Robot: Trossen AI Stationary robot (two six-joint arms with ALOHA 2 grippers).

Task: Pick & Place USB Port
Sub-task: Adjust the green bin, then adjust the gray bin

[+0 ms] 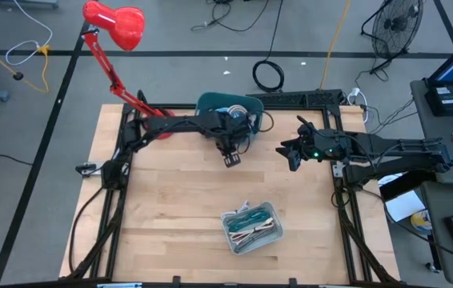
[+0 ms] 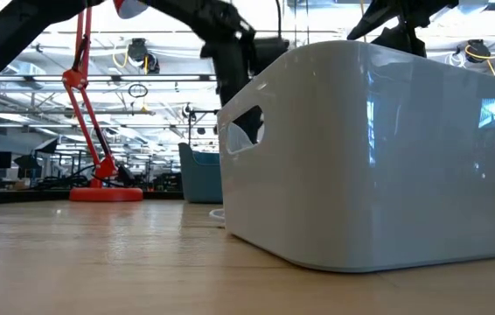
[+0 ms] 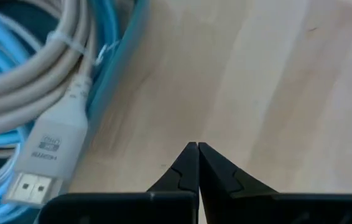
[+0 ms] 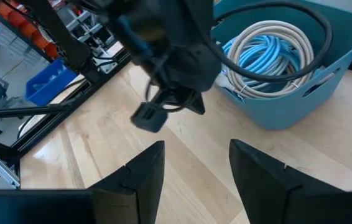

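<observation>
Faintly printed grey plug, unreadable; left end effector closed.

- You get even, bright overhead light on the wooden table, with only soft shadows.
- The white bin close to the low camera shows window glare.
- Nearest the left wrist lens, the grey cable plug looks soft.

Grey cable plug bears small printed label, too blurred to read; no other text.
</observation>
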